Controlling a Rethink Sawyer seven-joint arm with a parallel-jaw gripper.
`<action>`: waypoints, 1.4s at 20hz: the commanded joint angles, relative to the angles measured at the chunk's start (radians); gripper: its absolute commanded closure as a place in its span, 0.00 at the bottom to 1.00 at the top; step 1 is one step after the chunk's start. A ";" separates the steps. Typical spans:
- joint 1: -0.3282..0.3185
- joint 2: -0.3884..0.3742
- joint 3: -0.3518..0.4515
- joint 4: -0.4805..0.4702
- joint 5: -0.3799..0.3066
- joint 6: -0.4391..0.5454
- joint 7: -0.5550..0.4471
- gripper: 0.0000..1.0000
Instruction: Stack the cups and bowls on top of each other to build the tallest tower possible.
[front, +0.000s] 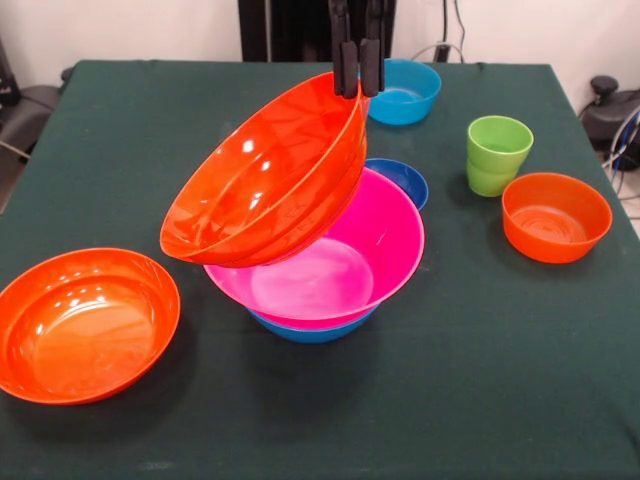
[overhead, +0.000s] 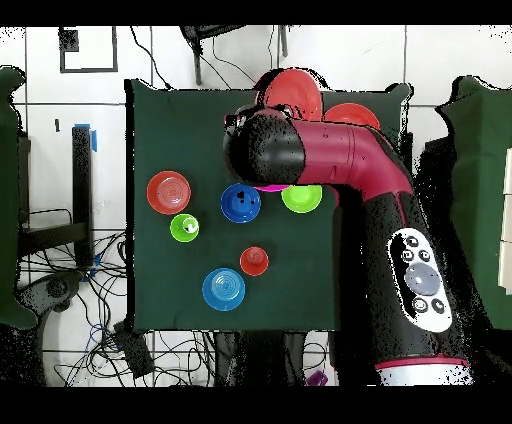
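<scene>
My gripper (front: 357, 72) comes down at the top middle and is shut on the far rim of a large orange bowl (front: 265, 175). The bowl hangs steeply tilted, its lower side over the tower (front: 330, 275), a large pink bowl nested in a large blue bowl (front: 310, 330). From overhead the held bowl (overhead: 295, 92) shows at the table's far edge, and my arm (overhead: 330, 165) hides the gripper and most of the tower. A second large orange bowl (front: 85, 322) sits at the front left. A lime green cup (front: 497, 152) stands at the right, apparently nested in another.
A small orange bowl (front: 556, 216) sits right of the green cup. A dark blue bowl (front: 403, 180) is behind the tower, and a light blue bowl (front: 403, 92) at the back. Overhead also shows a lime green bowl (overhead: 302, 197) and an orange cup (overhead: 254, 261).
</scene>
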 joint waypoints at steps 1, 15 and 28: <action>0.024 0.040 -0.015 -0.025 -0.025 0.103 0.054 1.00; 0.029 0.060 -0.017 -0.034 -0.036 0.086 0.051 1.00; 0.048 0.080 -0.028 -0.105 -0.035 0.149 0.051 1.00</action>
